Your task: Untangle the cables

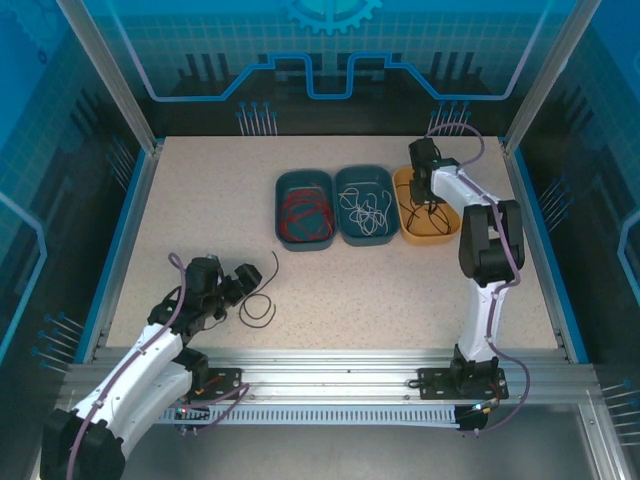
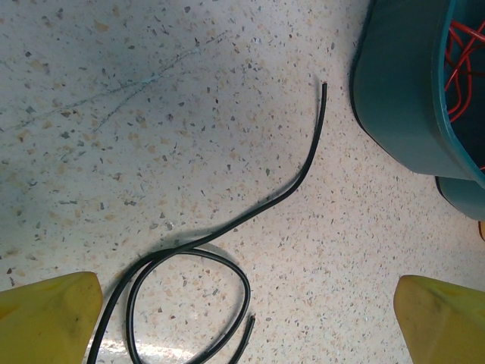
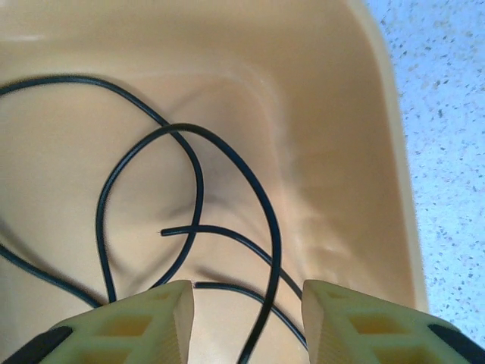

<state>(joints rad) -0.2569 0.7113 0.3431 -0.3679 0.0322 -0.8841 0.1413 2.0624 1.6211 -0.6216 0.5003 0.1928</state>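
Black cables (image 3: 182,127) looped in orange tray (image 3: 341,152); right gripper (image 3: 248,296) parted above.

- A speckled beige worktop (image 1: 200,230) is lying flat under even light; a blue strip (image 1: 121,235) is edging its sides
- Translucent blue panels (image 1: 330,60), printed with a grid and line pattern, are walling it in behind and beside
- Silver metal posts (image 1: 107,75) are framing those panels; a silver rail (image 1: 330,365) is running along the near edge
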